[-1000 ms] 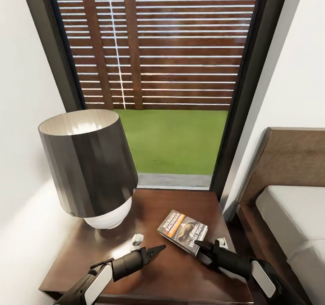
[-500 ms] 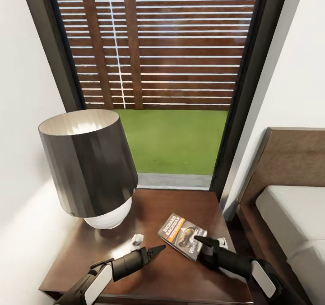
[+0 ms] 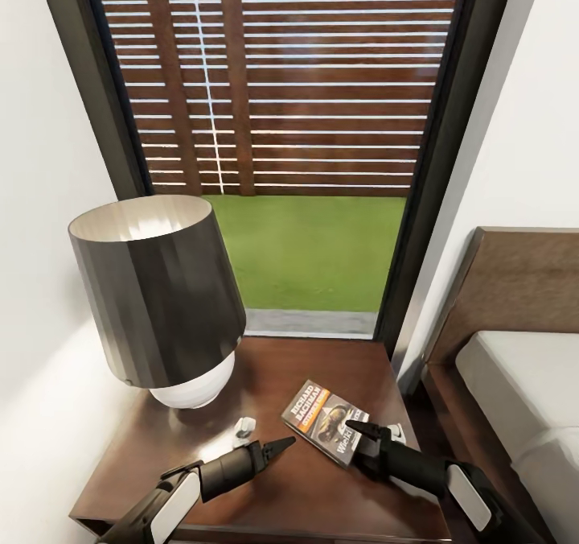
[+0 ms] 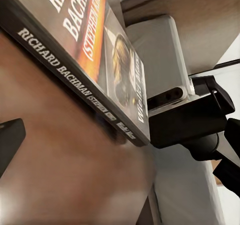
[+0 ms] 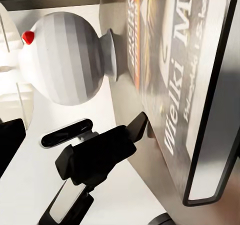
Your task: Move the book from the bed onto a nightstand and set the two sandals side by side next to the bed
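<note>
So the bed (image 3: 515, 383) sits at three o'clock, its mattress bare where it shows. At the centre stands the desk (image 3: 265, 488), the nightstand here, with a lamp (image 3: 161, 294) at ten o'clock. The book (image 3: 326, 419) lies flat on the desk, so that step looks done; the sandals remain. At the book's five o'clock corner, the right gripper (image 3: 359, 433) has parted fingers, nothing gripped. The left gripper (image 3: 277, 447), at seven o'clock, looks open and empty.

The book (image 3: 326, 421) says "RICHARD BACHMAN" in white letters on its front and its spine. The orange band reads "(STEPHEN". Lower down it says "Wielki Ma".
</note>
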`<state>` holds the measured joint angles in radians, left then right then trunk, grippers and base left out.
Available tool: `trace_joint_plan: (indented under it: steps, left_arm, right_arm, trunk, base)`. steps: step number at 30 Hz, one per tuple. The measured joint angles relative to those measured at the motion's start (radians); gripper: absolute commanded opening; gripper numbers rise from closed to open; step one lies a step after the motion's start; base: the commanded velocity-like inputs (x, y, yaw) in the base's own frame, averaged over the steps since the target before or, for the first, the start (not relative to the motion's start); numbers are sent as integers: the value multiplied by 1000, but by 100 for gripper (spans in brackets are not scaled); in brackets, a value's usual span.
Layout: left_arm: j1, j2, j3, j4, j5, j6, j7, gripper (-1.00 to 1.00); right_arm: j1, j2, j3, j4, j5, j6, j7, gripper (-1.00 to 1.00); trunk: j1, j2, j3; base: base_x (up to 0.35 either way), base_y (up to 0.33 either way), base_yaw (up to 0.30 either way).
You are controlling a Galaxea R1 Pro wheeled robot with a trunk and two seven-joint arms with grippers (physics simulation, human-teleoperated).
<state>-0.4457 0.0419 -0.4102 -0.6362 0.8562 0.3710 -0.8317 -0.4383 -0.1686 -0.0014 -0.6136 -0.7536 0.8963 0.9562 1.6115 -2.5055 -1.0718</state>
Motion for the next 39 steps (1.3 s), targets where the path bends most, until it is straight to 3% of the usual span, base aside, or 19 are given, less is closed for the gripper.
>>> trace_joint_plan:
  steps: [39]
  left_arm:
    - [0, 0, -1, 0, 0, 1, 0, 100]
  right_arm:
    - [0, 0, 0, 0, 0, 0, 0, 100]
  trunk:
    - [0, 0, 0]
  base:
    - [-53, 0, 0]
